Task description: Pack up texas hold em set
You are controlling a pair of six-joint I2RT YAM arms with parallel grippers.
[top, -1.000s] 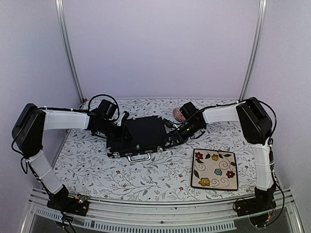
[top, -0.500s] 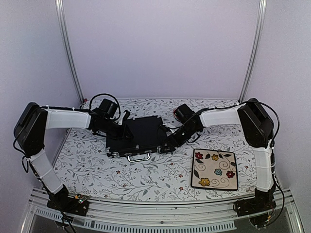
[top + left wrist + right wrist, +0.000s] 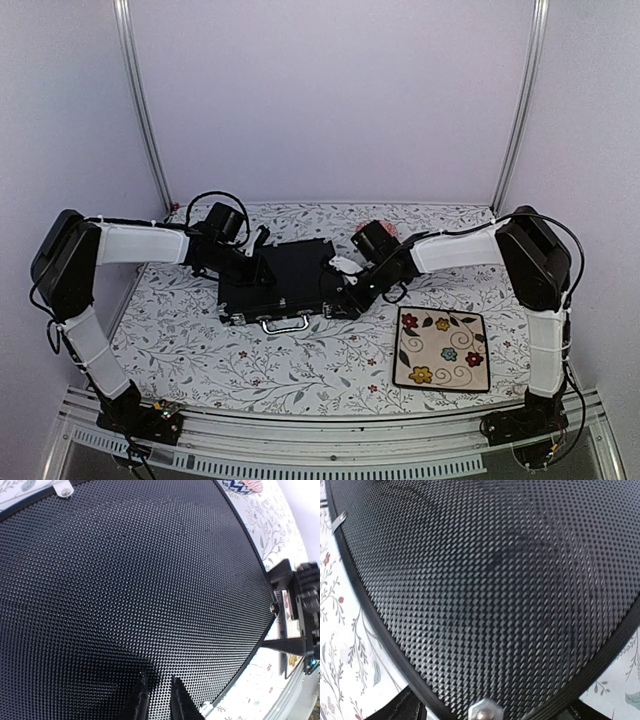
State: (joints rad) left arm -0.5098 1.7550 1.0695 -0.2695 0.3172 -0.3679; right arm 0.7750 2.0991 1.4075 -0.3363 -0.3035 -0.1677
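— Where is the case (image 3: 285,280)?
— Flat on the bench (image 3: 200,340), about the middle, lid (image 3: 125,580) down, handle (image 3: 286,324) towards our bases.
— And our pincers?
— The left pincer (image 3: 159,682) has its fingers (image 3: 140,700) drawn almost together, tips on the dimpled lid. The right pincer (image 3: 340,282) sits at the case's right edge, spread wide, gripping nothing.
— So we judge latching is the step.
— Yes. We should press straight down with the left so the seam shuts. Then the right can flip the near latch (image 3: 327,310) without shoving the case sideways.
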